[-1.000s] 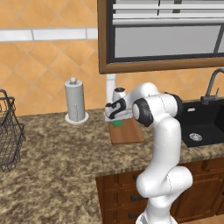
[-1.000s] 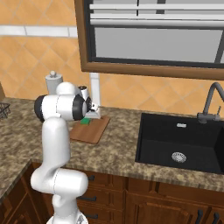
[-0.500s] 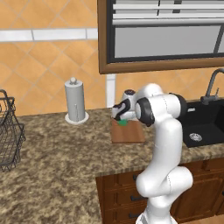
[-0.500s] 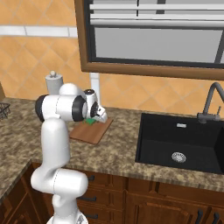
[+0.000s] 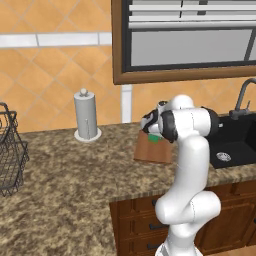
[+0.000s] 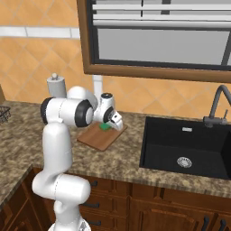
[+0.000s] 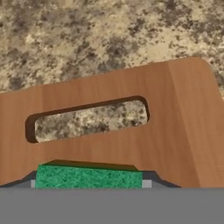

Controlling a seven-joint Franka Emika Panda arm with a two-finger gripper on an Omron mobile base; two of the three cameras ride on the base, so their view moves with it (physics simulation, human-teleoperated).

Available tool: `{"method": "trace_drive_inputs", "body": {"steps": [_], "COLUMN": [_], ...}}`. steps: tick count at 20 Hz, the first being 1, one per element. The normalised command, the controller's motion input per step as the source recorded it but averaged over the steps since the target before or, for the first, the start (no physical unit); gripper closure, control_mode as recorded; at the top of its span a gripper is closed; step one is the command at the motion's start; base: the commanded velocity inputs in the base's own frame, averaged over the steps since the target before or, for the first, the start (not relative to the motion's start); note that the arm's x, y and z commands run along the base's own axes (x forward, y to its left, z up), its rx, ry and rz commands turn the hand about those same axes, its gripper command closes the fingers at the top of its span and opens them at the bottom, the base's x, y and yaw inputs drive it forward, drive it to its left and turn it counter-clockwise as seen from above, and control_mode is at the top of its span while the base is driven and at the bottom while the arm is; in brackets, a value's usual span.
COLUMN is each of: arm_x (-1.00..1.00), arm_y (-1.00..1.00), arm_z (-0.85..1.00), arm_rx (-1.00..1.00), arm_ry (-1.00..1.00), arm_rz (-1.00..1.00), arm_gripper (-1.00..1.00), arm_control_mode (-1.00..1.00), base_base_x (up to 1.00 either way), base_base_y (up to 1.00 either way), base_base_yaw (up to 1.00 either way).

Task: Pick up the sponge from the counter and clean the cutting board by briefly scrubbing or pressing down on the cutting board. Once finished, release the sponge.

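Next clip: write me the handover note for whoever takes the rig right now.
Gripper: shut on the sponge, held between the fingertips over the cutting board, near its handle slot.
Cutting board: flat on the counter, left of the sink.
Done: sponge picked up and brought to the board.
Left: press or scrub briefly if not yet done, contact cannot be told here, then release the sponge.

Flanking base views; close hand view downward
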Motion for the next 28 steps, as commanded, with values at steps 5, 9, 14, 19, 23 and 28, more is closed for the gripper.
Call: {"method": "trace_drive_inputs", "body": {"steps": [5, 9, 14, 19, 23, 28], "arm_x": [-0.80, -0.83, -0.98, -0.99, -0.40, -0.53], "arm_y": [-1.00, -1.00, -1.00, -0.78, 0.75, 1.00], "arm_z": [-0.95, -0.80, -0.48, -0.70, -0.94, -0.32], "arm_rx": [-0.07, -0.13, -0.11, -0.01, 0.00, 0.00], "arm_ry": [-0.05, -0.06, 0.00, 0.17, 0.00, 0.13], "arm_rz": [-0.18, -0.12, -0.02, -0.06, -0.12, -0.28], "arm_gripper": [1.00, 1.00, 1.00, 1.00, 1.00, 1.00], "arm_control_mode": [-1.00, -1.00, -1.00, -1.00, -1.00, -1.00], "base_base_x": [0.00, 0.00, 0.00, 0.00, 0.00, 0.00], "base_base_y": [0.00, 0.00, 0.00, 0.00, 0.00, 0.00], "base_base_yaw": [0.00, 0.00, 0.00, 0.00, 0.00, 0.00]}}
